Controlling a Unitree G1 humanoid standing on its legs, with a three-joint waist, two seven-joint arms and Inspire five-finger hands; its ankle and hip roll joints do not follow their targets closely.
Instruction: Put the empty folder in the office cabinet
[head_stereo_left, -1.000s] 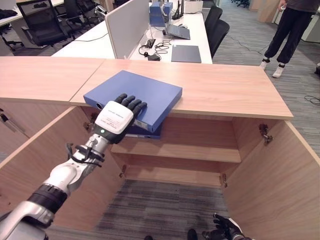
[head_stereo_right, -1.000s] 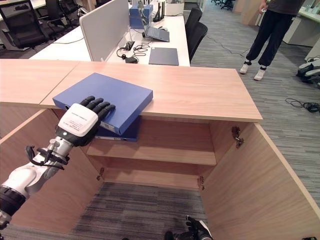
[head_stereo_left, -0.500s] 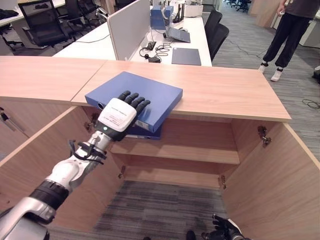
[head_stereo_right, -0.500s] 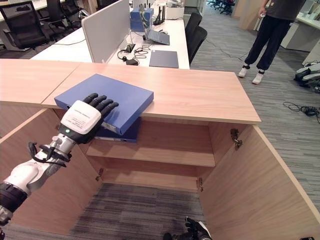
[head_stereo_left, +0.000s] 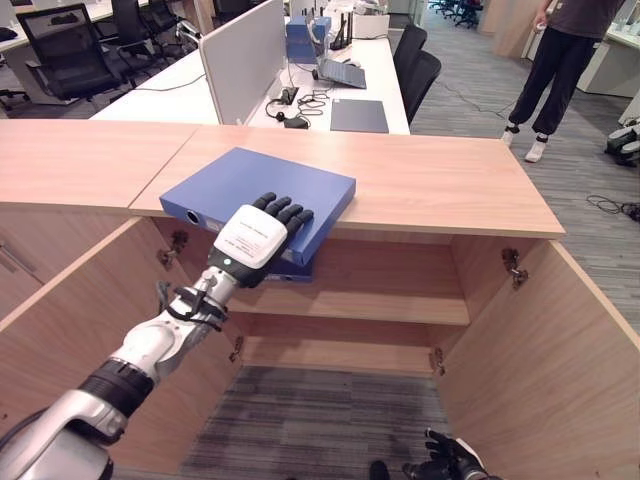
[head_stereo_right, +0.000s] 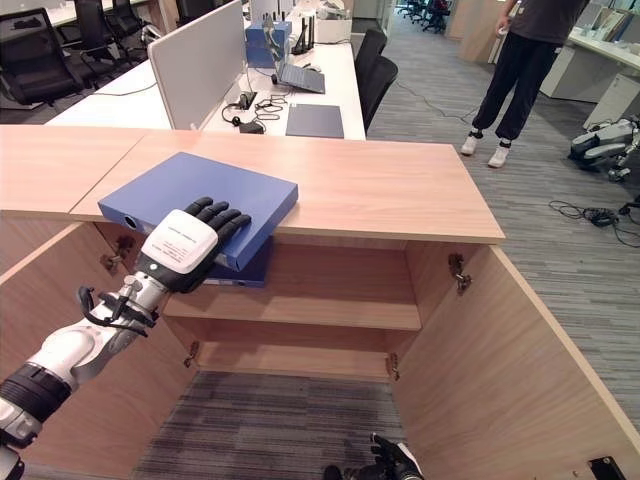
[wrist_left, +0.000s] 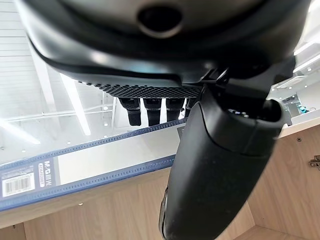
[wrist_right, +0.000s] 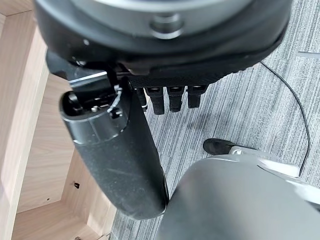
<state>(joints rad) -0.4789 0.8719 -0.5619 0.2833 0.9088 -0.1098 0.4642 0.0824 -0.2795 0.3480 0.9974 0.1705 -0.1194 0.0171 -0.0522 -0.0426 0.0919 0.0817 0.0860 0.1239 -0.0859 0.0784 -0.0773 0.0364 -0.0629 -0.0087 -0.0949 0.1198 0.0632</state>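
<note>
My left hand (head_stereo_left: 262, 236) is open over the blue folder (head_stereo_left: 250, 188) at the front edge of the cabinet (head_stereo_left: 430, 185) top, fingers lying over its cover and my thumb (wrist_left: 215, 175) in front of its spine. The folder lies flat on the top, its near corner jutting past the edge over the open doors. A second blue folder (head_stereo_right: 240, 272) rests on the upper shelf (head_stereo_left: 380, 305) just beneath it. My right hand (head_stereo_left: 445, 464) hangs low near the carpet (head_stereo_left: 310, 420), its fingers loose and holding nothing. A person (head_stereo_left: 555, 70) stands well beyond the cabinet.
</note>
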